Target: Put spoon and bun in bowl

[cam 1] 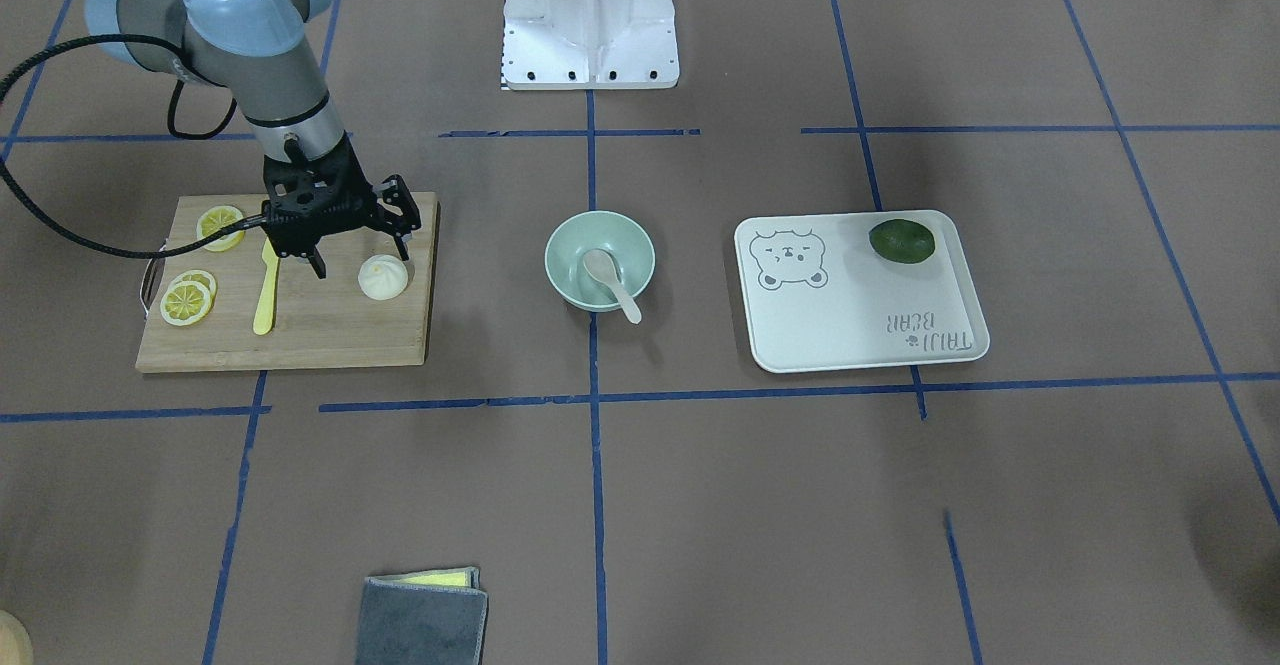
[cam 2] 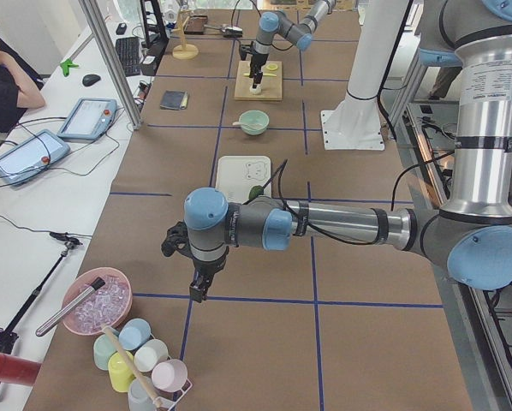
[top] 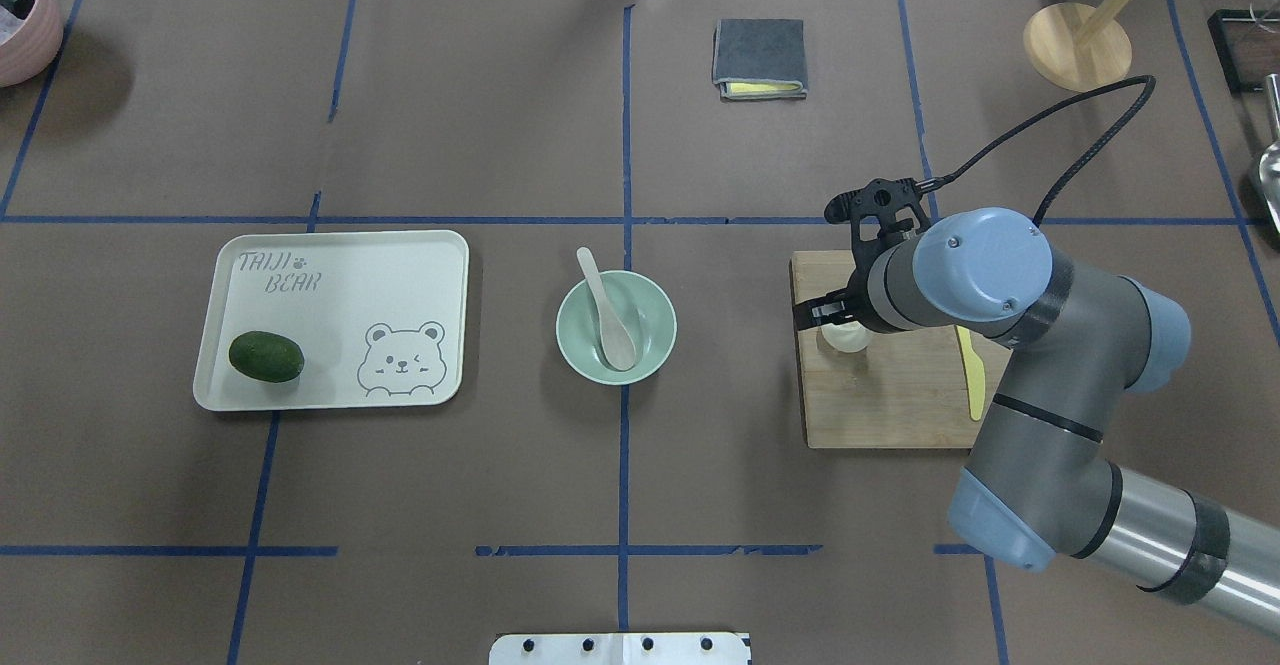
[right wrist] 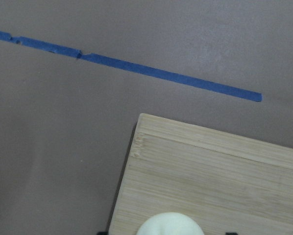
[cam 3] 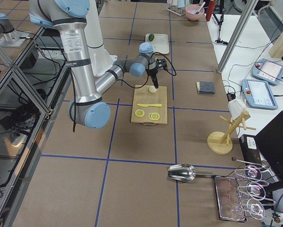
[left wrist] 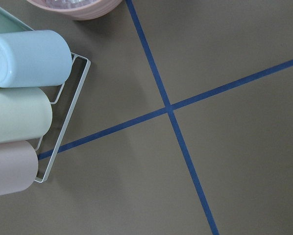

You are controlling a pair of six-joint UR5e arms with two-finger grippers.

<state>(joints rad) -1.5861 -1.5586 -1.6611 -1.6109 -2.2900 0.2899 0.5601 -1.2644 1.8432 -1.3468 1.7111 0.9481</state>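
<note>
Right gripper (cam 1: 360,257) is hanging over the wooden cutting board (cam 1: 330,335) with its fingers (cam 1: 316,267) spread, gripping nothing. The bun (cam 1: 382,277) is sitting on the board just below and between them, and contact cannot be confirmed. In the overhead view the arm's wrist is covering most of the gripper and part of the bun. The right wrist view is showing only the bun's top at its bottom edge, with the fingertips barely entering the picture. Count on the board: one bun, one yellow knife (cam 1: 265,290) and three lemon slices (cam 1: 186,303); the arm is hiding the slices from the overhead view. Near the board on the desk (cam 1: 700,505), one mint-green bowl (cam 1: 560,250) is holding one spoon (cam 1: 612,285), scoop down inside and handle leaning out over the rim. Beyond the bowl, one white bear-print tray (cam 1: 850,335) is carrying one dark green fruit (cam 1: 901,241) in a corner. One folded grey cloth (cam 1: 420,620) with a yellow layer is lying apart at the desk's operator side. Nothing is lying between bun and bowl. Left gripper (cam 2: 198,289) is appearing only in the left side view, far from the task items; whether it is spread or pressed together cannot be told. Its wrist camera is showing three pastel cups (left wrist: 24,58), cut off at the picture's edge, lying in a wire rack (left wrist: 73,107).
</note>
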